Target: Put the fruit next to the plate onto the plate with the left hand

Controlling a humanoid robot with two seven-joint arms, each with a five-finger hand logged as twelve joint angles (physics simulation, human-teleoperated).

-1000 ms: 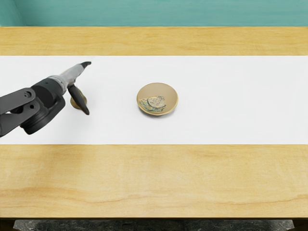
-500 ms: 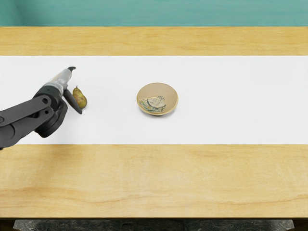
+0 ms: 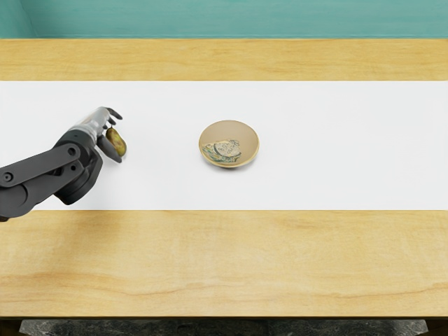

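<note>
Left hand (image 3: 105, 133), fingers straight half a second before, now curled closed around the pear (image 3: 117, 144), fruit at the white runner (image 3: 336, 140) (lifted or resting, unclear), well left of the plate (image 3: 248, 137), only a painted motif inside.

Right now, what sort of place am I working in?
Probably a simulated tabletop test bench, not a lived-in room: a wooden table with a white strip, a plain teal wall behind, plus a plate and the pear in the left robot hand.
</note>
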